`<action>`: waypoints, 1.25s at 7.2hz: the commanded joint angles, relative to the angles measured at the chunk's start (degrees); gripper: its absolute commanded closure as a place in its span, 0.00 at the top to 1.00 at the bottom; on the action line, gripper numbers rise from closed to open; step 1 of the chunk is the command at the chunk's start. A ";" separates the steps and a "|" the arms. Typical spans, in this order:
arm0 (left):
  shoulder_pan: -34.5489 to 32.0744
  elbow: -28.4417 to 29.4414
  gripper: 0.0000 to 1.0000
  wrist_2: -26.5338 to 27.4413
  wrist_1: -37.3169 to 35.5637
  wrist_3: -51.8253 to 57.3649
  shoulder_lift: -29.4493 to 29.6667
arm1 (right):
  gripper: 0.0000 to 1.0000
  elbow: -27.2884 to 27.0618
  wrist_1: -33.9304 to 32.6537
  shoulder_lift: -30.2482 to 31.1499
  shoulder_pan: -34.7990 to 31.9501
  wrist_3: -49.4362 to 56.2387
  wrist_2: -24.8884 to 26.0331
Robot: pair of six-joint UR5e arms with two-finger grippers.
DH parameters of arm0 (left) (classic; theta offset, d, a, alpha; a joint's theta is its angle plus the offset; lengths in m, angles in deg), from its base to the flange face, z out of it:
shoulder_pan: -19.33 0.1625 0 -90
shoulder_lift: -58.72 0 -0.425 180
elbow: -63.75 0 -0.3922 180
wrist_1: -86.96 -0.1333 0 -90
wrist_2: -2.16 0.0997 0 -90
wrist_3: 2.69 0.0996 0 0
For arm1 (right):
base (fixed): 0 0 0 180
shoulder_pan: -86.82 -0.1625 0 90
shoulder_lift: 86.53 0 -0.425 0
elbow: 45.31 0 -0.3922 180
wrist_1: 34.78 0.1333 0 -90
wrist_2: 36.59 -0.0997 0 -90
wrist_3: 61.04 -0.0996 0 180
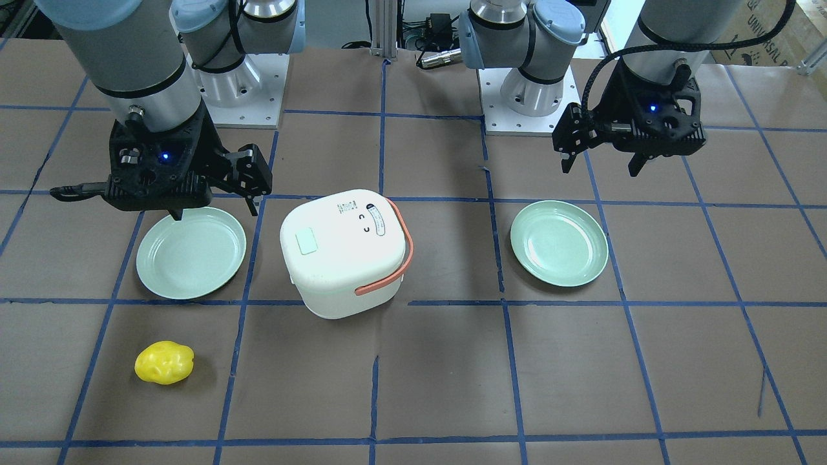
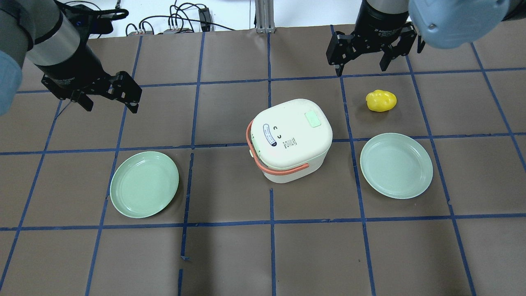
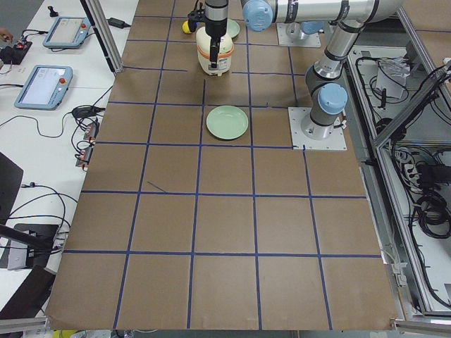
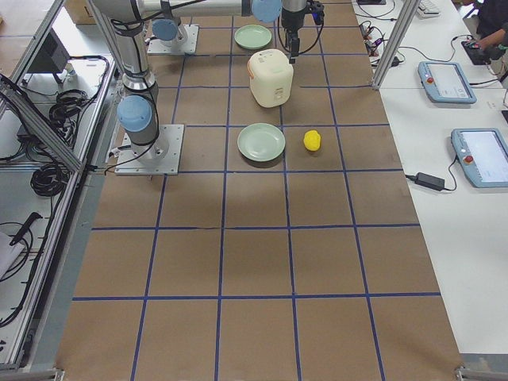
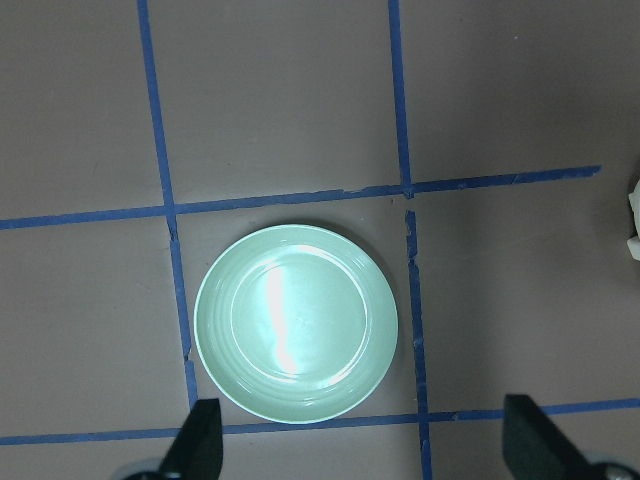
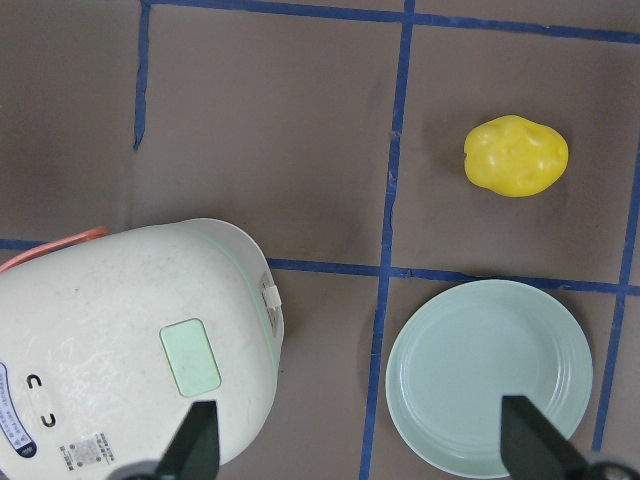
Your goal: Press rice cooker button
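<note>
The white rice cooker (image 2: 289,137) stands mid-table with its lid closed and its orange-salmon handle (image 2: 263,162) folded down. A mint green rectangular button (image 2: 312,119) sits on the lid; it also shows in the right wrist view (image 6: 190,356) and the front view (image 1: 306,243). The inner pot is hidden. My left gripper (image 2: 111,107) is open and empty, hovering well to the cooker's left. My right gripper (image 2: 361,70) is open and empty, high beyond the cooker's right side; in its wrist view one finger overlaps the cooker (image 6: 130,340), the other the right plate.
A mint green plate (image 2: 144,183) lies left of the cooker, under my left gripper's camera (image 5: 296,320). A second plate (image 2: 396,165) lies right of the cooker. A yellow lumpy object (image 2: 381,100) lies beyond that plate. Blue tape lines grid the brown table.
</note>
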 commanded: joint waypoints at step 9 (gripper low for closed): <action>0.00 0.00 1.00 0.00 0.00 0.00 0.00 | 0.05 -7.63 -1.40 -0.69 -5.00 -3.68 -6.86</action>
